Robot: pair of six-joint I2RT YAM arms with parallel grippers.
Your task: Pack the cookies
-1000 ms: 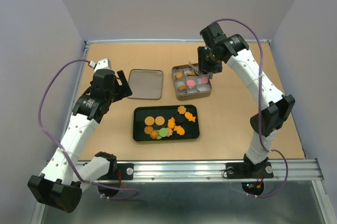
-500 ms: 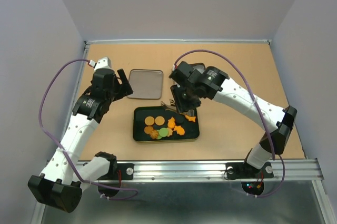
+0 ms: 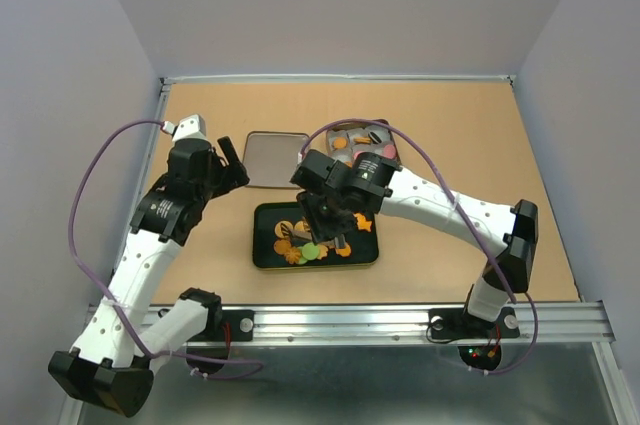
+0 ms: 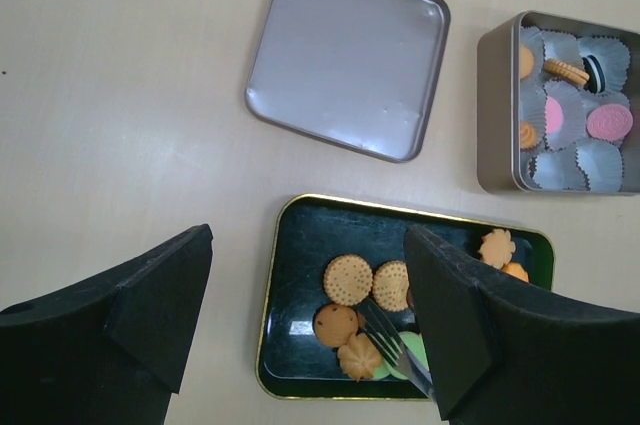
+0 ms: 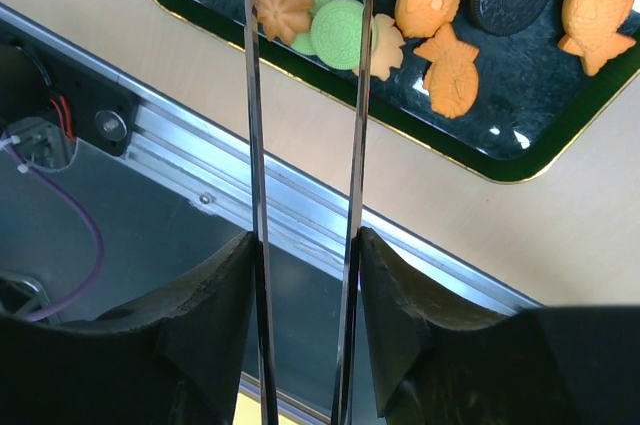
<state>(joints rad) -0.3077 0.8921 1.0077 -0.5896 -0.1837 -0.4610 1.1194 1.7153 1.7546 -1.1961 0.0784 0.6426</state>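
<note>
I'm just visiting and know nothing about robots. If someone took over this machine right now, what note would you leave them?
Left gripper: open, empty, hovering near the lid.
Right gripper: shut on the tongs, whose tips are apart over the cookies on the tray.
Done: a few cookies sit in the paper cups of the tin; the lid lies off, beside it.
Left: most cookies are on the tray; move them into the tin.
</note>
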